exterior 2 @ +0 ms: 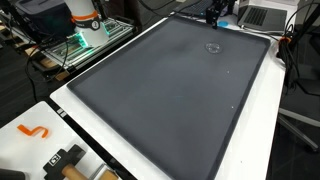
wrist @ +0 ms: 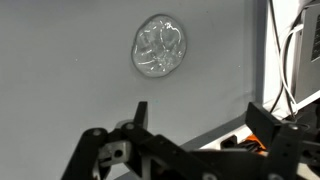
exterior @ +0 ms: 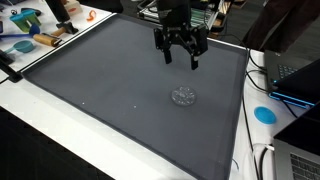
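Observation:
My gripper (exterior: 181,56) hangs above the far part of a large dark grey mat (exterior: 110,90). Its fingers are spread wide and hold nothing. A small clear crumpled plastic piece (exterior: 183,96) lies flat on the mat, in front of the gripper and apart from it. In the wrist view the clear piece (wrist: 159,46) lies ahead of the open fingers (wrist: 200,120), with bare mat between them. In an exterior view the gripper (exterior 2: 212,16) and the clear piece (exterior 2: 212,46) appear small at the far end of the mat.
The mat lies on a white table (exterior: 60,130). A blue round disc (exterior: 264,114), cables and a laptop (exterior: 300,75) sit beside the mat. Tools and an orange hook (exterior 2: 35,130) lie at a table corner. A rack with an orange-white robot base (exterior 2: 85,20) stands nearby.

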Robot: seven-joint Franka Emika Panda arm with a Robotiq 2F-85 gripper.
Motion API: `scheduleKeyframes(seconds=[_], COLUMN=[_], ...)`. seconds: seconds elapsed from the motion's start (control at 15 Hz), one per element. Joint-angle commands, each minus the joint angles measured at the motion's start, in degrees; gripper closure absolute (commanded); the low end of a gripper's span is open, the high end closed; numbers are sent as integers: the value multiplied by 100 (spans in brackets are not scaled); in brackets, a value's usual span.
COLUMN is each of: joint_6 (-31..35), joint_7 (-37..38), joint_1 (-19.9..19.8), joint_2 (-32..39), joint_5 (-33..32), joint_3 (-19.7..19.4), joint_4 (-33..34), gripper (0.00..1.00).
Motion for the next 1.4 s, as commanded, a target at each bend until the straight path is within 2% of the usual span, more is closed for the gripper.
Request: scheduleKeyframes(seconds=[0.0,0.27,0.6,0.93,1.33], joint_6=[-113,-647,-1697,-2836,-3559], joint_7=[325,626,866,795,753], joint_1=[179,296,389,482,681], joint_2=[-213,-261,-177,71,468], joint_5=[-510,-1135,-1734,-2153,-2467], joint_3=[-106,-179,-195,-152,-136], joint_4=[-108,170,780,1545,2365], gripper=[0,0,0,0,0])
